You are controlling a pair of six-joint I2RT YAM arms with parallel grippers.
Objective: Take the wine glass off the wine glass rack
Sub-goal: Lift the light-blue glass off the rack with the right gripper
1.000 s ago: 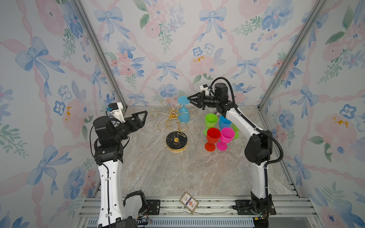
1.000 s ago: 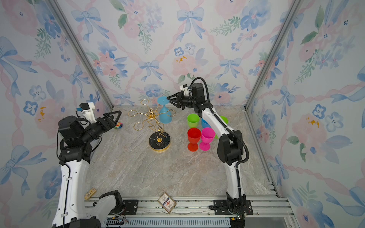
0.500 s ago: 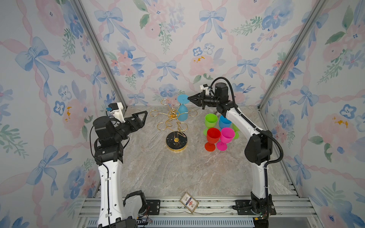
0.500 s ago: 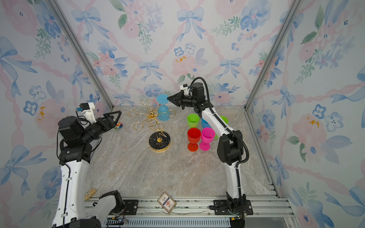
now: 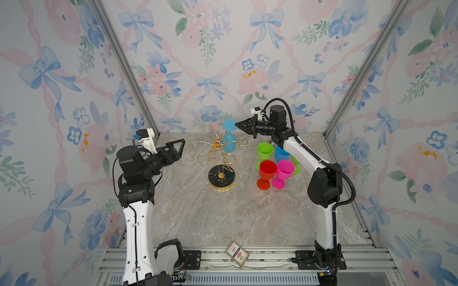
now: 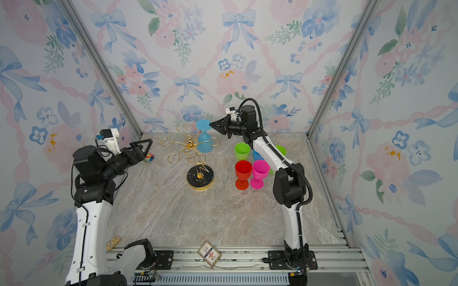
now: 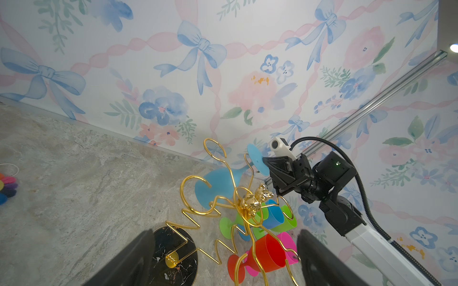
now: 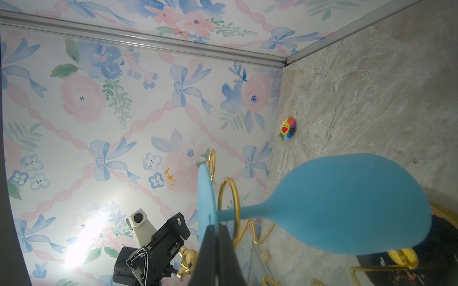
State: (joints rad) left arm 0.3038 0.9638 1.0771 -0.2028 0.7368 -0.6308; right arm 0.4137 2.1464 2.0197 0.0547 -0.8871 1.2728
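The wine glass (image 5: 229,145) is light blue and hangs bowl-down from a loop of the wine glass rack (image 5: 221,177), a gold wire stand on a round black base. Its stem passes through a gold loop (image 8: 229,198) in the right wrist view. My right gripper (image 5: 237,125) is shut on the edge of the glass's flat foot (image 8: 205,198), seen in both top views (image 6: 212,125). My left gripper (image 5: 179,146) hangs open and empty to the left of the rack, apart from it; its fingers (image 7: 141,250) frame the rack's base (image 7: 173,267).
Several upright glasses stand right of the rack under my right arm: green (image 5: 264,151), blue (image 5: 281,154), red (image 5: 267,170), pink (image 5: 285,170). A flower toy (image 6: 149,156) lies at the back left. A card (image 5: 237,253) and a small box (image 6: 113,242) lie at the front edge.
My right gripper's jaws, open around the glass's foot a second ago, have closed onto it. The left arm has not moved.
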